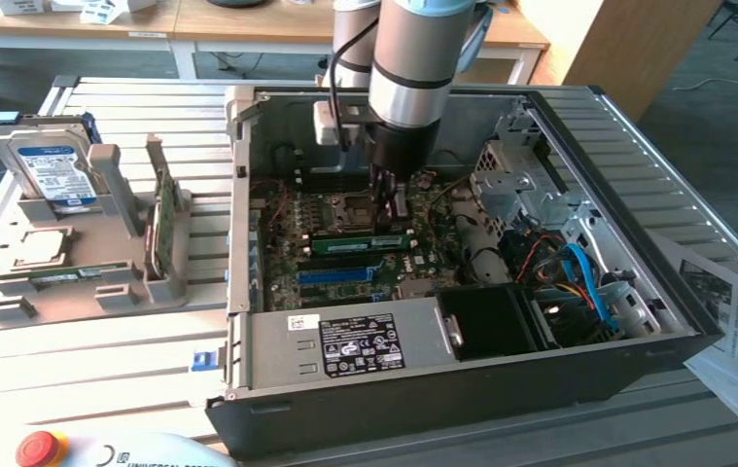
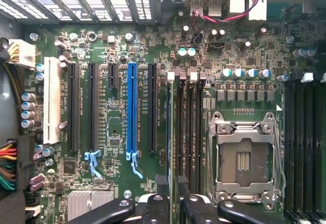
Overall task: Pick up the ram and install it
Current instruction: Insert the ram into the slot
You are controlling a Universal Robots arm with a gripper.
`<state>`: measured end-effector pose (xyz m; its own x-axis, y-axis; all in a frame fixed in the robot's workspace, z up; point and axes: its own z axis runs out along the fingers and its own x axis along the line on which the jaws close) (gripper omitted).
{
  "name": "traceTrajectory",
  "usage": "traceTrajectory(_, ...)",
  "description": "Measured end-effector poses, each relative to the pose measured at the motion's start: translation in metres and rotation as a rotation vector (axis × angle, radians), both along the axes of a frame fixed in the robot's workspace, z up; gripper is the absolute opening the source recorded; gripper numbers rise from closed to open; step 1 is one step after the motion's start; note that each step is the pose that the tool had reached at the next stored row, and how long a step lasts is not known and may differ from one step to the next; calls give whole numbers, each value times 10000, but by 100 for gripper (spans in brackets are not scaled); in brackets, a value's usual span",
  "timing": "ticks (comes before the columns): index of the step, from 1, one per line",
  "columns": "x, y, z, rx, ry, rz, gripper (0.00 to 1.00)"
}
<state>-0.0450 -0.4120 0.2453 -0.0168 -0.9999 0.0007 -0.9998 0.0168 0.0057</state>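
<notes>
Closest to the wrist camera, the gripper (image 2: 172, 206) is seen with its black fingers (image 2: 155, 206) drawn in on either side of the ram (image 2: 170, 127), which is gripped on edge and shown as a thin strip. The ram is held at the black memory slots (image 2: 191, 132) just beside the CPU socket (image 2: 243, 158), parallel to them, and whether it is seated cannot be told. In the exterior view the gripper (image 1: 390, 216) is seen inside the open computer case (image 1: 473, 409), with the ram (image 1: 353, 242) shown as a long green stick just beside the CPU socket (image 1: 349, 206), on the side toward the blue slot (image 1: 342, 275). A power supply (image 1: 342, 345) is placed farther from the socket, past the blue slot. Well apart from the socket, outside the case at the exterior view's left, a grey tray (image 1: 6, 292) is set, on which a hard drive (image 1: 51, 165), an upright green card (image 1: 161, 229) and a second green stick (image 1: 77, 274) are held
</notes>
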Motion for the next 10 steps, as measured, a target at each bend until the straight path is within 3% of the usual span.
traceTrajectory(10,1,0,186,-15,0,0,20)
